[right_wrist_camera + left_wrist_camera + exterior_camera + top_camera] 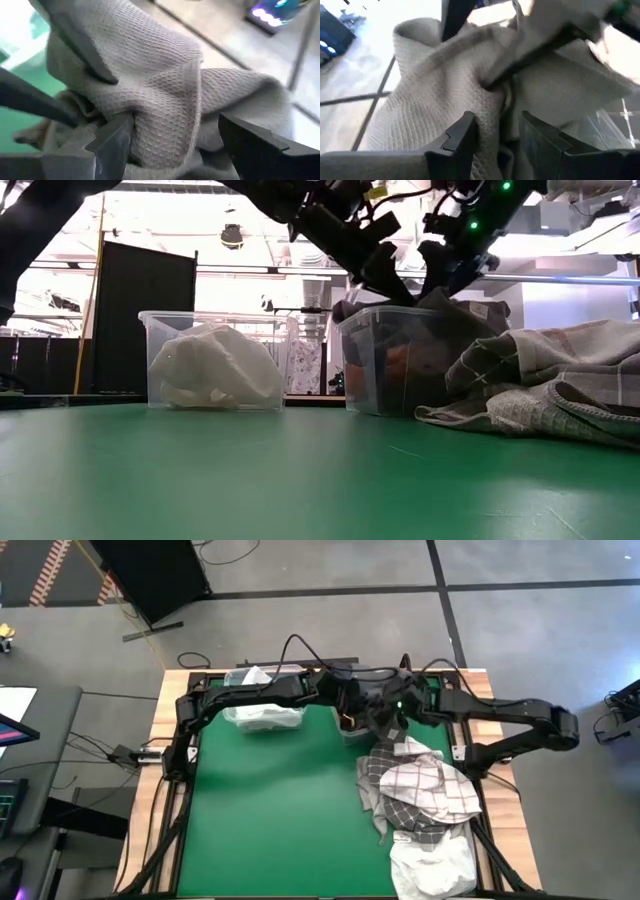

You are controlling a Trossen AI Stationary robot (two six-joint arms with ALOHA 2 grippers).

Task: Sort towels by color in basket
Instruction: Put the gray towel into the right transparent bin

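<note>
Far left on the green table mat (270,820), a clear plastic bin (262,716) holds a crumpled white towel (212,370) (already sorted, it seems). Next right, a second clear plastic bin (385,365) holds dark and orange cloth. Both grippers meet above this second bin, each at the same grey waffle-weave towel (445,100). The left gripper (497,135) pinches a fold of it between partly closed fingers. The right gripper (175,137) has its fingers spread wide around a bunched part, not visibly clamping. The towel hangs directly under both, over the bin's mouth, so release looks like a straight drop. Further right lies a pile: a white-and-grey checked towel (425,785), with another white towel (432,860) near the table's front edge.
</note>
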